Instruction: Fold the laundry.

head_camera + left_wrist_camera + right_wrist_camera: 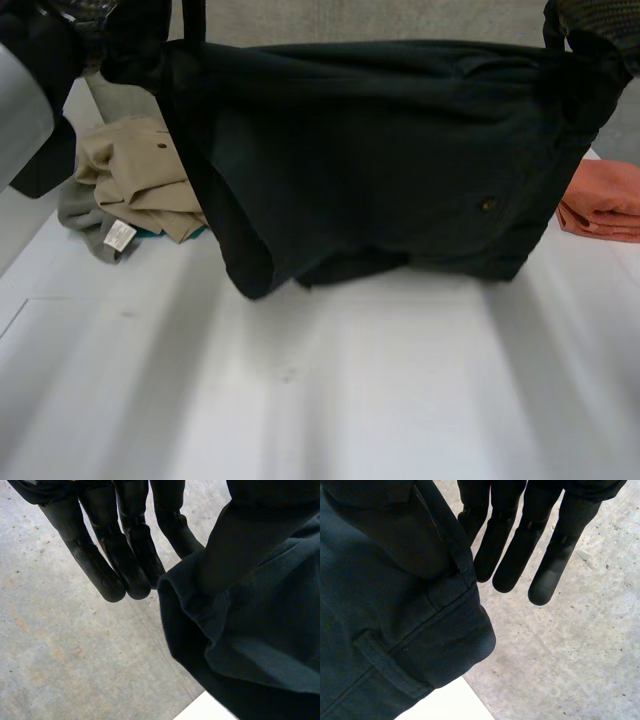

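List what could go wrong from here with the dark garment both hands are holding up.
1. The dark garment hangs from the left hand and right hand by its top corners only, their fingers straight beside it: a corner may slip.
2. Its lower edge hangs folded above the table, so laying it down may set creases.
3. It may land on the tan clothes or orange cloth.
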Controlling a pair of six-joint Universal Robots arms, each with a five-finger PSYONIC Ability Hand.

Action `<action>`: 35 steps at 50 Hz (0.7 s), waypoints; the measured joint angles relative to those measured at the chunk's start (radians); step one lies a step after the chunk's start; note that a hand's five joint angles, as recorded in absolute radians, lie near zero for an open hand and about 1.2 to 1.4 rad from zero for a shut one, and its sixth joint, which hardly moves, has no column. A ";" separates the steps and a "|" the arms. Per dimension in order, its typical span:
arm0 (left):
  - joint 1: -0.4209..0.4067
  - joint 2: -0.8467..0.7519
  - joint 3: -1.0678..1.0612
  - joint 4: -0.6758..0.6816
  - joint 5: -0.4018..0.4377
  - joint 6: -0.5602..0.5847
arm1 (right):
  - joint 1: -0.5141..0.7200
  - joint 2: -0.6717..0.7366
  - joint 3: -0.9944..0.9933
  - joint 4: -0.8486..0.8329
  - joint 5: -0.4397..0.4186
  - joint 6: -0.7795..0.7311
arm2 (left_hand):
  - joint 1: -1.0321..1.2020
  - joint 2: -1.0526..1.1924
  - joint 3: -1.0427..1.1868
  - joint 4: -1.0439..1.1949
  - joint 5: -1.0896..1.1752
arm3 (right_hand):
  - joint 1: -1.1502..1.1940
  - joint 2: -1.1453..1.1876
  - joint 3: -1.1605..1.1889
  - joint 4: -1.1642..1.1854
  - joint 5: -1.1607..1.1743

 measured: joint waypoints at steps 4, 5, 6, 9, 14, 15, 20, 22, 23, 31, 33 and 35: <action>0.004 -0.118 0.054 -0.016 -0.001 -0.004 | 0.015 0.102 -0.076 0.037 0.002 0.009 | 0.000 0.000 0.000 0.000 0.000 | 0.000 0.000 0.000 0.000 0.000; 0.008 -0.165 0.070 -0.015 -0.001 -0.005 | 0.022 0.136 -0.086 0.042 0.004 0.008 | 0.000 0.000 0.000 0.000 0.000 | 0.000 0.000 0.000 0.000 0.000; 0.011 -0.199 0.080 -0.015 -0.001 -0.005 | 0.026 0.156 -0.090 0.044 0.005 0.008 | 0.000 0.000 0.000 0.000 0.000 | 0.000 0.000 0.000 0.000 0.000; 0.028 -0.329 0.129 -0.006 0.001 -0.007 | 0.047 0.238 -0.101 0.037 0.012 0.001 | 0.000 0.000 0.000 0.000 0.000 | 0.008 0.000 0.000 0.000 0.000; 0.066 -0.534 0.283 0.017 0.014 -0.013 | 0.085 0.362 -0.127 -0.069 0.042 -0.001 | 0.000 0.000 0.000 0.000 0.000 | 0.008 0.000 0.000 0.000 0.000; 0.072 -0.556 0.316 0.024 0.018 -0.016 | 0.091 0.375 -0.135 -0.106 0.049 0.003 | 0.000 0.000 0.000 0.000 0.000 | 0.008 0.000 0.000 0.000 0.000; 0.111 -0.626 0.603 0.112 0.040 -0.057 | 0.125 0.399 -0.212 -0.445 0.096 0.045 | 0.000 0.000 0.000 0.000 0.000 | 0.008 0.003 0.001 0.000 0.000; 0.119 -0.624 0.682 0.145 0.043 -0.076 | 0.134 0.393 -0.232 -0.539 0.105 0.056 | 0.000 0.000 0.000 0.000 0.000 | 0.008 0.003 0.001 0.000 0.000; 0.126 -0.617 0.746 0.173 0.044 -0.094 | 0.144 0.382 -0.252 -0.642 0.114 0.070 | 0.000 0.000 0.000 0.000 0.000 | 0.008 0.003 0.001 0.000 0.000; 0.146 -0.550 0.851 0.233 0.035 -0.149 | 0.164 0.326 -0.298 -0.807 0.109 0.135 | 0.000 0.000 0.000 0.000 0.000 | 0.008 0.003 0.001 0.000 0.000; 0.149 -0.537 0.811 0.228 0.031 -0.148 | 0.164 0.323 -0.296 -0.783 0.101 0.147 | 0.000 0.000 0.000 0.000 0.000 | 0.008 0.003 0.001 0.000 0.000; 0.155 -0.516 0.729 0.222 0.028 -0.145 | 0.164 0.324 -0.280 -0.731 0.086 0.164 | 0.000 0.000 0.000 0.000 0.000 | 0.008 0.003 0.001 0.000 0.000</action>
